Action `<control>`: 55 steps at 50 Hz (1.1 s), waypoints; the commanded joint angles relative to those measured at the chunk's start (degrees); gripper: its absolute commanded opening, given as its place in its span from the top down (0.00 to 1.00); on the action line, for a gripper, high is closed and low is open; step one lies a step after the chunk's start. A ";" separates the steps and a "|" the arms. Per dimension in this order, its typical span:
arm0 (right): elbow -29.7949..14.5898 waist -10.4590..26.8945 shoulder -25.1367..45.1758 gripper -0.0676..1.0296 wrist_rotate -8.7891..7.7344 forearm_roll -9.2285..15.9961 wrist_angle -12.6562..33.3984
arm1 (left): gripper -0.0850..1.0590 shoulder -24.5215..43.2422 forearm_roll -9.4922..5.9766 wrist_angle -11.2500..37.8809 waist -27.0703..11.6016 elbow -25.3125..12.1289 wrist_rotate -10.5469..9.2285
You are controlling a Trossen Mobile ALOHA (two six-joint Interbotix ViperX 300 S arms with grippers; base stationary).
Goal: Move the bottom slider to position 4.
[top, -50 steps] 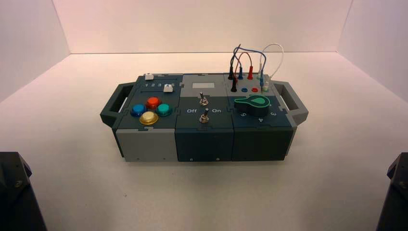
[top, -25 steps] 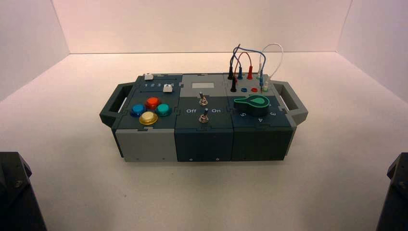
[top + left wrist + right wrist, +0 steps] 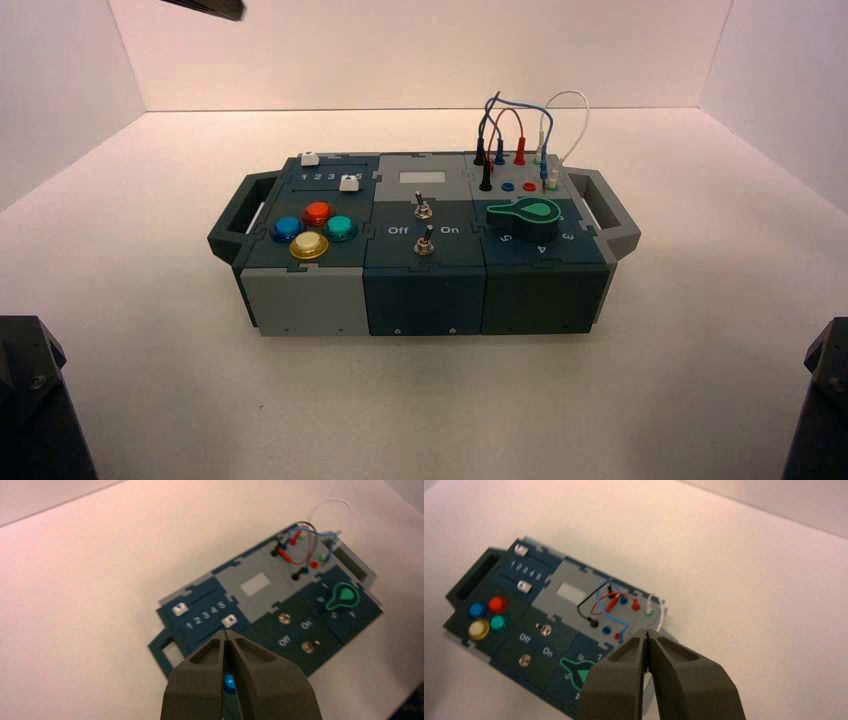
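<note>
Two empty jaw pairs closed: black left gripper (image 3: pixel 225 631) newly raised high left, black right gripper (image 3: pixel 647 632) parked right; white square bottom slider (image 3: pixel 229 621) left at 5, to be shifted.

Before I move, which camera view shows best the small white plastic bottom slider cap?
Left wrist view: the cap shows its dark mark plainly, beyond the left gripper. The right wrist view shows the mark faintly; the high view, the cap without its mark.

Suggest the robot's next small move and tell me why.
Probably lower the left gripper toward the bottom white slider, fingers together. It looks the likelier arm: it reaches in at the overhead picture's top left, and that slider is on the box's left part. Nothing touches the slider yet. The right gripper is outside the overhead picture.
</note>
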 commanded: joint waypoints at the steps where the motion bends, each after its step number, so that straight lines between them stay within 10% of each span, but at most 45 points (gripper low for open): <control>1: -1.85 1.23 0.26 0.96 -0.26 0.26 -0.79 | 0.95 1.58 -0.26 -0.88 -0.62 -2.11 -0.09; 55: 0.44 10.81 1.58 0.96 -0.09 2.29 -2.29 | 0.95 23.20 -2.11 -5.10 -10.46 -6.68 -4.75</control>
